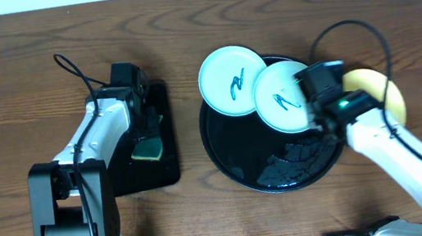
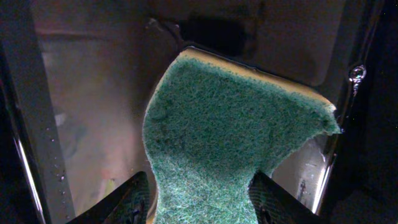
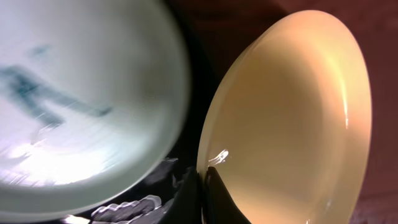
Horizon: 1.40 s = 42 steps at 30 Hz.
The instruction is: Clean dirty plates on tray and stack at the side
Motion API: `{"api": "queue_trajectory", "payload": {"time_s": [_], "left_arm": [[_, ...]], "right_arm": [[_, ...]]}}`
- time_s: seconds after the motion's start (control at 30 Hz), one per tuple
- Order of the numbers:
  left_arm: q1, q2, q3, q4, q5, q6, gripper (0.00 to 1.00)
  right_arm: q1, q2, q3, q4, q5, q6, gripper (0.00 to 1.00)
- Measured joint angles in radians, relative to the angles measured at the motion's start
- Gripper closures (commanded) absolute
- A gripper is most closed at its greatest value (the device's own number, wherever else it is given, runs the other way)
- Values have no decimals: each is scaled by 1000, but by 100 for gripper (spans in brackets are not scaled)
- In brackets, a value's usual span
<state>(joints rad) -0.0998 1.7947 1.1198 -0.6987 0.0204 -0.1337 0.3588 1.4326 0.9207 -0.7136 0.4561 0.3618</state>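
Plates crowd the round tray (image 1: 234, 164). My right pincer (image 3: 202, 186), pressed together, pinches the rim of the yellow plate (image 3: 292, 112) and holds it tilted at the tray's right edge. Two more plates with teal scribbles overlap: the left white plate (image 1: 226, 78) hangs over the tray's upper rim, and the right white plate (image 1: 279, 102) sits just beside my right pincer. My left pincer (image 2: 202, 202) squeezes the sponge (image 2: 236, 124), green side up, over the small tray (image 1: 167, 170) left of the round one, on the wooden table (image 1: 14, 71).
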Motion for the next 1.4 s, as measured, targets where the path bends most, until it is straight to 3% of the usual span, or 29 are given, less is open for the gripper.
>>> {"api": "queue_trajectory", "payload": {"time_s": [0.4, 0.8, 0.9, 1.07, 1.4], "left_arm": [[0, 0, 0, 0, 0, 0, 45], [0, 0, 0, -1, 0, 0, 45], [0, 0, 0, -1, 0, 0, 45], [0, 0, 0, -1, 0, 0, 45], [0, 0, 0, -1, 0, 0, 46]], "right_arm": [[-394, 0, 0, 53, -151, 32, 99], [-521, 26, 0, 121, -224, 32, 99], [-521, 26, 0, 135, -233, 32, 92], [-521, 26, 0, 154, -277, 41, 63], [-514, 26, 0, 216, -602, -37, 53]]}}
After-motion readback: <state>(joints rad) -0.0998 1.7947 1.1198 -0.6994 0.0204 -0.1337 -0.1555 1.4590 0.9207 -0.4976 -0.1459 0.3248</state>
